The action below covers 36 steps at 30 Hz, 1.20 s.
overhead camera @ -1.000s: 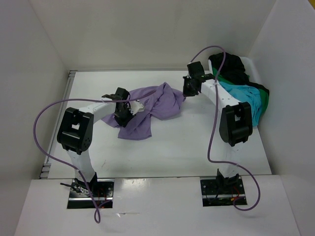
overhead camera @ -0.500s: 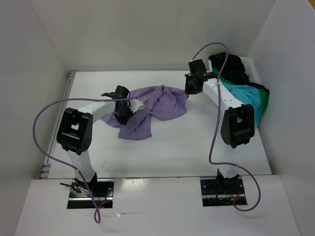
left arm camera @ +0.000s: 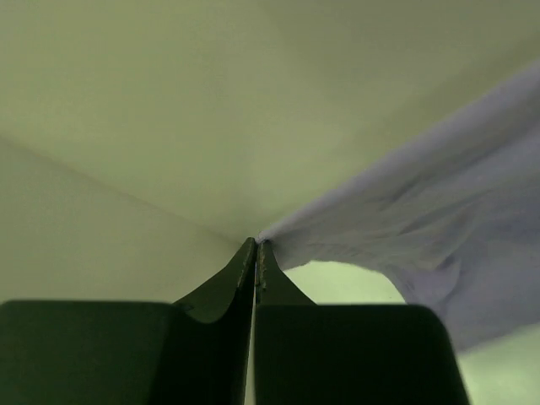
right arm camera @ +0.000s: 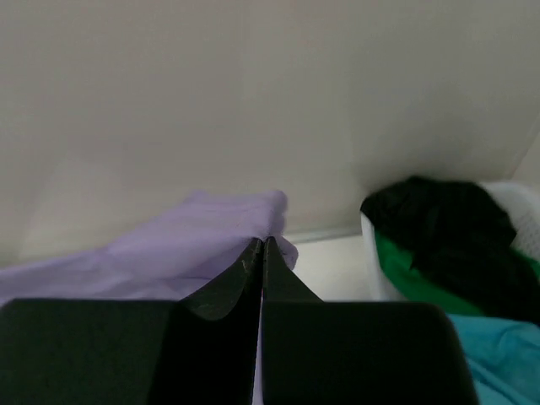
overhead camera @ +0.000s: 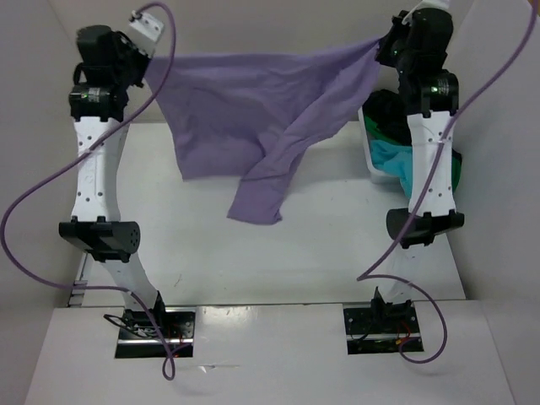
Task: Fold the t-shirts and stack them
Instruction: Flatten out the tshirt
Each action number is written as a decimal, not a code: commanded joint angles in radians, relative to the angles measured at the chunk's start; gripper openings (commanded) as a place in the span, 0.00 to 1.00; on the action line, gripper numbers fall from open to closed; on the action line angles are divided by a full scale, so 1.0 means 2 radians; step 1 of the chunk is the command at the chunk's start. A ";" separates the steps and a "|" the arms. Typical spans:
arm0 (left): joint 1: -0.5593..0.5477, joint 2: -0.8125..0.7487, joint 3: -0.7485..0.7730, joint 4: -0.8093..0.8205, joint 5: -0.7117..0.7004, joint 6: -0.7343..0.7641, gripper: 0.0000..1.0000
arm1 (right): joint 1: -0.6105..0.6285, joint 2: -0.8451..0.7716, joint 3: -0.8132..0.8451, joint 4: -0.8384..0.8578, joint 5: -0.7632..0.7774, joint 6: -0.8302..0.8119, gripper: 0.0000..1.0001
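Note:
The lavender t-shirt [overhead camera: 253, 101] hangs spread in the air between both raised arms, its lower part [overhead camera: 257, 198] drooping toward the table. My left gripper [overhead camera: 145, 52] is shut on its left corner; in the left wrist view the cloth [left arm camera: 422, 219] runs from the closed fingertips [left arm camera: 256, 245]. My right gripper [overhead camera: 380, 46] is shut on the right corner; in the right wrist view lavender cloth [right arm camera: 194, 232] bunches at the closed tips [right arm camera: 262, 242]. Black [overhead camera: 390, 110], green [overhead camera: 456, 173] and turquoise [overhead camera: 396, 156] t-shirts lie heaped in the bin.
The white plastic bin [overhead camera: 371, 164] stands at the right against the wall, seen also in the right wrist view [right arm camera: 371, 253]. White walls enclose the table [overhead camera: 278, 253] on three sides. Purple cables loop beside each arm.
Both arms have swung up from table level to high positions, lifting the lavender shirt off the table and stretching it between them. The left gripper closed on the cloth.

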 commanded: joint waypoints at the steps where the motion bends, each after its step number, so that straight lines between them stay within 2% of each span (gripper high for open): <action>1: 0.010 -0.007 0.085 -0.033 -0.016 0.008 0.00 | 0.003 -0.030 0.014 -0.003 0.008 -0.024 0.00; 4: 0.028 -0.022 0.080 -0.044 -0.016 0.013 0.00 | 0.003 -0.070 -0.042 -0.003 -0.003 -0.024 0.00; 9: 0.045 -0.093 -0.058 -0.027 -0.034 0.032 0.00 | 0.003 -0.184 -0.245 0.042 -0.017 -0.029 0.00; 10: 0.054 -0.102 -0.077 -0.027 -0.034 0.032 0.00 | 0.003 -0.203 -0.310 0.049 -0.011 -0.029 0.00; 12: 0.063 -0.133 -0.121 -0.036 -0.034 0.037 0.00 | 0.003 -0.252 -0.372 0.061 -0.016 -0.024 0.00; 15: 0.068 -0.180 -0.246 -0.045 -0.034 0.049 0.00 | 0.015 -0.279 -0.502 0.061 -0.054 0.001 0.00; 16: 0.068 -0.201 -0.282 -0.045 -0.034 0.049 0.00 | 0.024 -0.279 -0.521 0.061 -0.054 0.008 0.00; 17: 0.068 -0.209 -0.350 -0.050 -0.028 0.049 0.00 | 0.042 -0.274 -0.537 0.061 -0.066 0.018 0.00; 20: 0.068 -0.215 -0.430 -0.049 0.003 0.023 0.00 | 0.064 -0.216 -0.555 0.052 -0.096 0.025 0.00; 21: 0.068 -0.209 -0.462 -0.044 0.019 0.018 0.00 | 0.064 -0.193 -0.528 0.052 -0.096 0.025 0.00; 22: 0.068 -0.181 -0.462 -0.037 0.026 0.012 0.00 | 0.064 -0.137 -0.500 0.040 -0.096 0.025 0.00; 23: 0.068 -0.161 -0.457 -0.031 0.026 -0.002 0.00 | 0.064 -0.106 -0.462 0.030 -0.090 0.018 0.00; 24: 0.068 -0.138 -0.439 -0.024 0.031 -0.013 0.00 | 0.064 -0.071 -0.356 0.017 -0.082 0.010 0.00; 25: 0.068 -0.092 -0.370 -0.024 0.036 -0.027 0.00 | 0.064 0.000 -0.288 -0.018 -0.072 0.010 0.00; 26: 0.068 -0.071 -0.324 -0.024 0.036 -0.041 0.00 | 0.064 0.037 -0.212 -0.038 -0.060 0.004 0.00; 27: 0.068 -0.055 -0.276 -0.018 0.036 -0.072 0.00 | 0.064 0.076 -0.019 -0.060 -0.026 0.004 0.00; 28: 0.068 -0.037 -0.230 -0.008 0.036 -0.086 0.00 | 0.064 0.108 0.023 -0.072 -0.015 0.018 0.00; 29: 0.068 -0.031 -0.150 0.018 0.030 -0.094 0.00 | 0.051 0.102 0.058 -0.013 -0.015 0.029 0.00; 31: 0.054 -0.006 -0.061 0.029 -0.006 -0.094 0.00 | 0.039 0.110 0.130 -0.003 0.017 0.048 0.00; 32: 0.054 0.003 0.021 0.029 -0.014 -0.094 0.00 | 0.039 0.110 0.155 0.017 0.031 0.040 0.00; 34: 0.059 0.025 0.095 0.036 -0.026 -0.101 0.00 | 0.026 0.077 0.181 0.031 0.046 0.030 0.00; 35: 0.065 0.039 0.159 0.036 -0.026 -0.101 0.00 | 0.026 0.064 0.181 0.038 0.053 0.024 0.00; 36: 0.065 0.044 0.184 0.022 -0.007 -0.101 0.00 | 0.019 0.051 0.173 0.038 0.053 0.017 0.00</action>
